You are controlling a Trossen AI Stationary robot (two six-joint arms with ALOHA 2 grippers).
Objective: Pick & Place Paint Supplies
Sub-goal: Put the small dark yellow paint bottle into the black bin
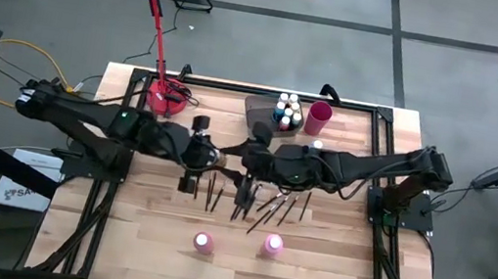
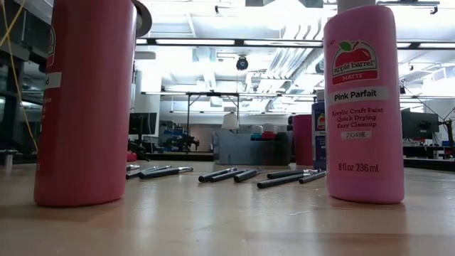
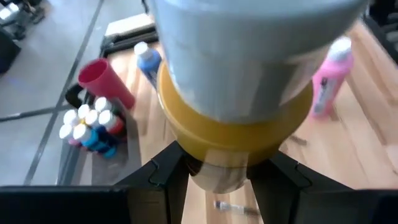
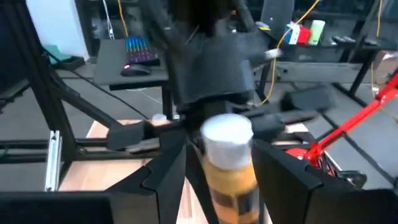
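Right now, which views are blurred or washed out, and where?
Left wrist view: the yellow bottle fills the frame, its pale end blurred. Right wrist view: the same bottle and the arm behind it are smeared. Low view: ceiling lights blow out; the pink bottle label stays legible. High view: evenly lit.

Yellow paint bottle (image 4: 231, 168) with a white cap hangs mid-table between both arms. Two pink bottles (image 1: 203, 243) (image 1: 273, 245) stand upright near the front edge. Dark-handled brushes (image 1: 259, 203) lie scattered flat just behind them. More bottles (image 1: 286, 110) sit upright at the far side.

Bright overhead light, perhaps motion-blurred wrist views.
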